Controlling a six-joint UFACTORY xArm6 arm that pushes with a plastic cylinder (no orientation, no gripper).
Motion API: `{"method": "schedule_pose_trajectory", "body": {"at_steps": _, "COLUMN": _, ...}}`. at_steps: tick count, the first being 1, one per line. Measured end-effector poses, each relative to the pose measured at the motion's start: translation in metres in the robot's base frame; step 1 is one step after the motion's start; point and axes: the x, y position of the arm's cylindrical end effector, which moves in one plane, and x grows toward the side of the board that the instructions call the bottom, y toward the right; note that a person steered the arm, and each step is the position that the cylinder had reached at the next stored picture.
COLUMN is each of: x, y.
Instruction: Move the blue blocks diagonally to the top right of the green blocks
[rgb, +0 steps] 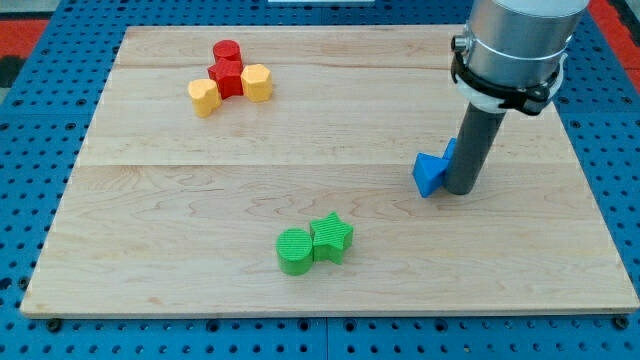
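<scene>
Nearest the view's bottom sit two green blocks, touching: a ridged green round block (294, 250) on the left and a green star block (332, 237) on its right, both matte with fine layered lines on their sides. They rest on the worktop (180, 220), a pale wooden board of joined planks with visible grain, which lies on a blue pegboard (40, 110) dotted with holes.

Up and to the view's right, well apart from the green pair, a blue block (430, 173) with angular, wedge-like faces touches the dark rod. My tip (459, 190) stands on the board just right of this blue piece, pressed against its side. This tool is a plain rod with nothing to clench, so it grasps nothing. Behind the rod a bit more blue shows, and whether that is a second block I cannot tell.

Near the view's top left is a tight cluster: a red cylinder (227, 52), a red star-like block (228, 78), a yellow block (204, 97) and another yellow block (257, 82), all touching.
</scene>
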Motion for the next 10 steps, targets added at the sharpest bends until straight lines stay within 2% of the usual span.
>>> {"method": "schedule_pose_trajectory", "body": {"at_steps": 1, "x": -0.042, "y": -0.004}}
{"method": "schedule_pose_trajectory", "body": {"at_steps": 2, "x": -0.020, "y": -0.007}}
{"method": "schedule_pose_trajectory", "body": {"at_steps": 3, "x": -0.002, "y": 0.021}}
{"method": "schedule_pose_trajectory", "body": {"at_steps": 4, "x": -0.017, "y": 0.029}}
{"method": "schedule_pose_trajectory", "body": {"at_steps": 5, "x": -0.074, "y": 0.038}}
{"method": "schedule_pose_trajectory", "body": {"at_steps": 6, "x": -0.078, "y": 0.003}}
{"method": "schedule_pose_trajectory", "body": {"at_steps": 7, "x": -0.094, "y": 0.003}}
{"method": "schedule_pose_trajectory", "body": {"at_steps": 8, "x": -0.089, "y": 0.019}}
{"method": "schedule_pose_trajectory", "body": {"at_steps": 9, "x": -0.076, "y": -0.010}}
{"method": "schedule_pose_trajectory", "body": {"at_steps": 10, "x": -0.150, "y": 0.003}}
